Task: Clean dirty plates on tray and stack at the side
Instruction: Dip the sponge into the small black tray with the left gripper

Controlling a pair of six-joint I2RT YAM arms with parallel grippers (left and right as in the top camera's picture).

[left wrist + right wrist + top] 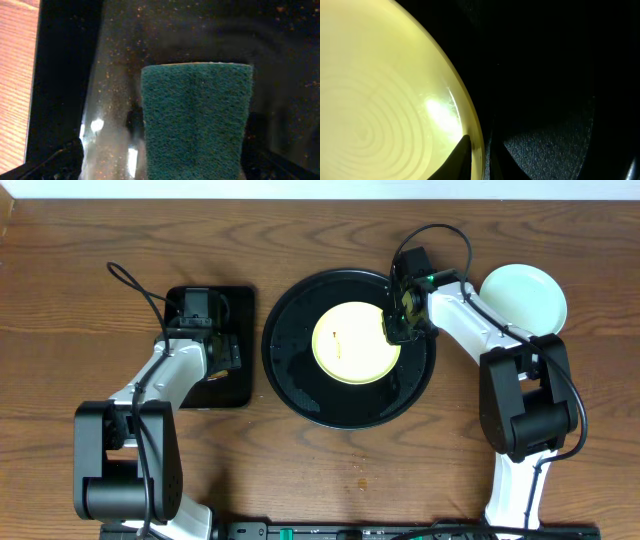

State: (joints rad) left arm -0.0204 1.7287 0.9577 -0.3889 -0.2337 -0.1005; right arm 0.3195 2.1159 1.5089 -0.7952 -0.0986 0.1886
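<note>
A pale yellow plate [350,345] with a small brown smear lies in the round black tray [300,395]. My right gripper [397,318] is shut on the plate's right rim. In the right wrist view one finger [460,160] rests inside the yellow plate [380,90] and the other sits under the rim, so the right gripper [477,152] pinches the edge. A mint-green plate [523,298] lies on the table to the right of the tray. My left gripper [207,330] hangs open over a green sponge [195,120], whose sides stand clear of the fingers.
The sponge lies in a small rectangular black tray [230,385] left of the round tray, its wet floor [115,90] speckled with crumbs. Both arm bases stand at the table's front edge. Cables loop above each wrist.
</note>
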